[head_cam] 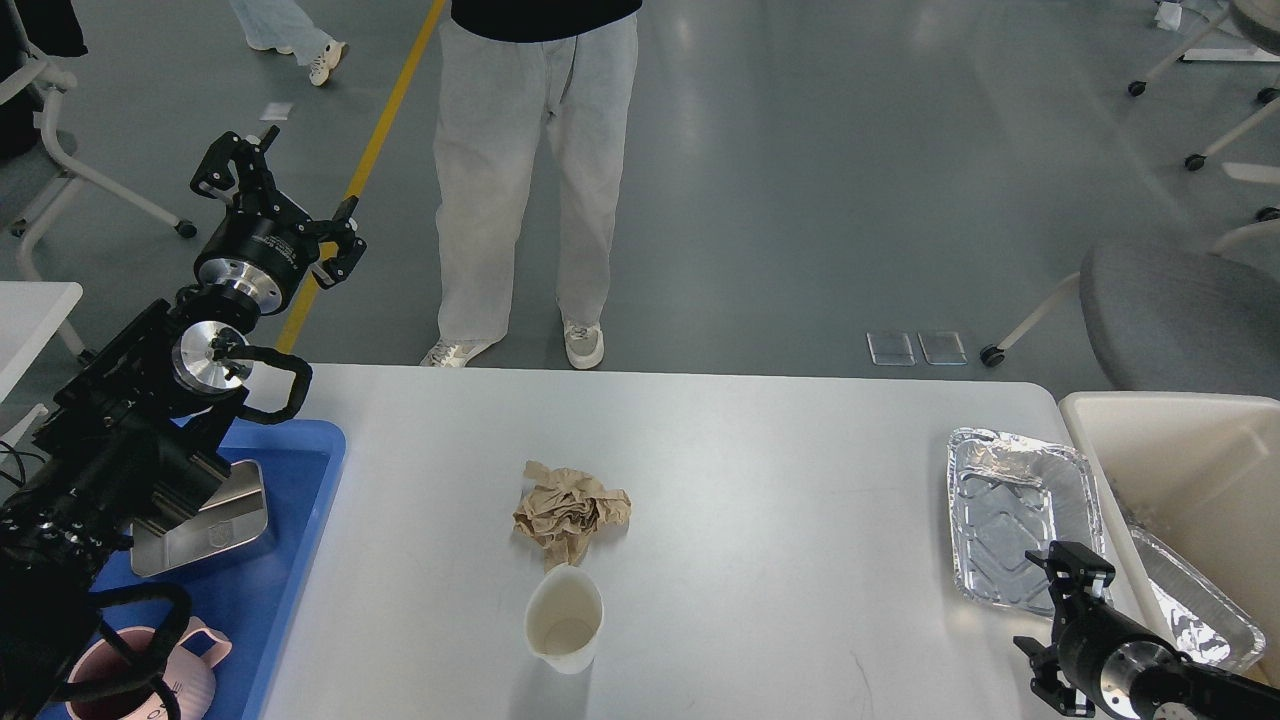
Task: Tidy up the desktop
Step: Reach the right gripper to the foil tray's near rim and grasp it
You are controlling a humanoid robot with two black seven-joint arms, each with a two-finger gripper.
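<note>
The white desktop [780, 480] holds a crumpled brown paper [570, 512] in the middle. A white paper cup [564, 620] stands upright just in front of it. A foil tray [1020, 510] lies near the right edge. My left gripper [285, 200] is open and empty, raised high beyond the table's far left corner. My right gripper [1035, 608] is open and empty, low at the front right, just in front of the foil tray.
A cream bin [1180, 440] at the right holds a second foil tray [1195, 610]. A blue tray [300, 500] at the left holds a metal dish [205, 525] and a pink mug [140, 680]. A person [530, 170] stands behind the table. A grey chair [1180, 310] is far right.
</note>
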